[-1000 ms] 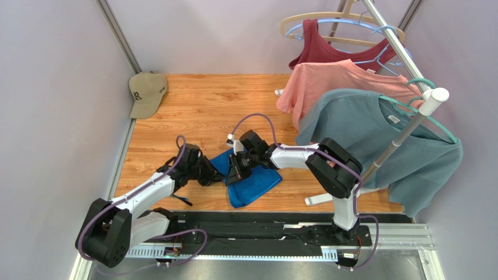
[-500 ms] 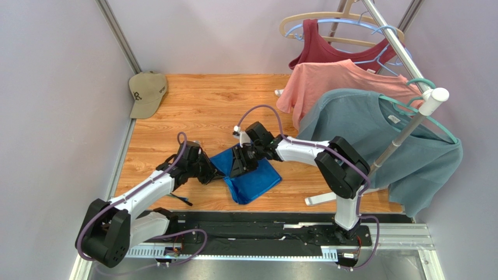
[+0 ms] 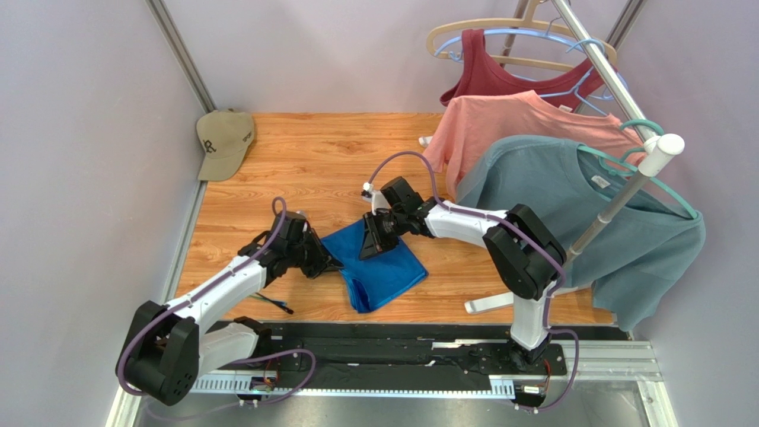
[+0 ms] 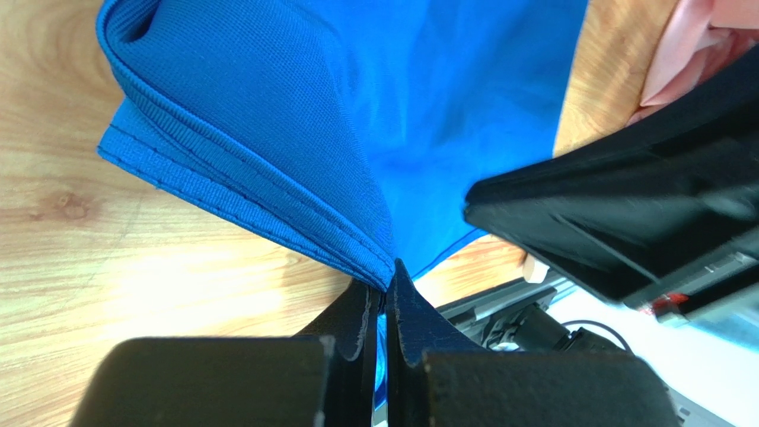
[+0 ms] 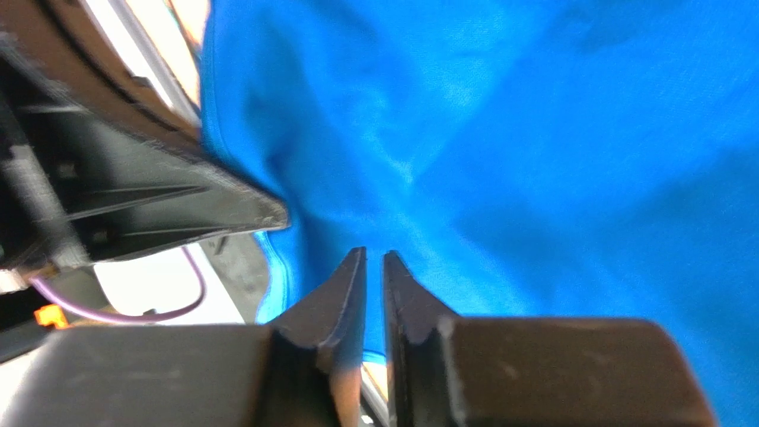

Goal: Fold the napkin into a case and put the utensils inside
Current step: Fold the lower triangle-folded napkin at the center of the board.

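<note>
- A tan cap (image 3: 224, 140) lies at the table's (image 3: 312, 160) far left corner, and a teal-grey T-shirt (image 3: 570, 213) hangs to the right. Both are well apart from the cloth.
- The utensils (image 3: 274, 303) lie near the left arm, off the napkin.
- The napkin (image 3: 387, 276) lies rumpled and doubled between the grippers. One corner points left; its long axis is unclear.
- The left gripper (image 4: 385, 285) is clamped on the napkin's hemmed edge.
- The right gripper (image 5: 374, 258) is over the cloth with its fingers nearly together; whether it grips is unclear.

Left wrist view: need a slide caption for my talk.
Left hand pinches the hemmed edge of the blue napkin on the wooden table.
</note>
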Robot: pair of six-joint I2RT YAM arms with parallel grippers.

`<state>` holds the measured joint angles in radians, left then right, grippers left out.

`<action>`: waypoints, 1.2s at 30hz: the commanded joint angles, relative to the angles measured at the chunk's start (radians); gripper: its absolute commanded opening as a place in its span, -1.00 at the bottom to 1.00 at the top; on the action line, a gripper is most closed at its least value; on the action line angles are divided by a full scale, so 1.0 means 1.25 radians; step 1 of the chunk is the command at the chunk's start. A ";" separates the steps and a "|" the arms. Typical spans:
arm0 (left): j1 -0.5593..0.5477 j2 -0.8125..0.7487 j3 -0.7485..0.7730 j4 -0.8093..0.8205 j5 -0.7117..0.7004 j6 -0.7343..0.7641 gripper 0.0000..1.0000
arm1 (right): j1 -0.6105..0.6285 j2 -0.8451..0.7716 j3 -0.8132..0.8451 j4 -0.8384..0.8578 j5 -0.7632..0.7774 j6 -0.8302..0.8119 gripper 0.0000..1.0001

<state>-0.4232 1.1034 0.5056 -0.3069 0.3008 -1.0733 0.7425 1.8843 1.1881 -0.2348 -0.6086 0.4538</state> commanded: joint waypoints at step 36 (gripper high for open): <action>-0.112 0.387 0.279 -0.001 -0.005 0.116 -1.00 | -0.026 0.013 -0.029 0.059 0.050 0.026 -1.00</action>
<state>-0.5560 1.5745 0.8204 -0.3210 0.3027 -0.9543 0.7238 1.9785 1.1378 -0.1139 -0.5724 0.5171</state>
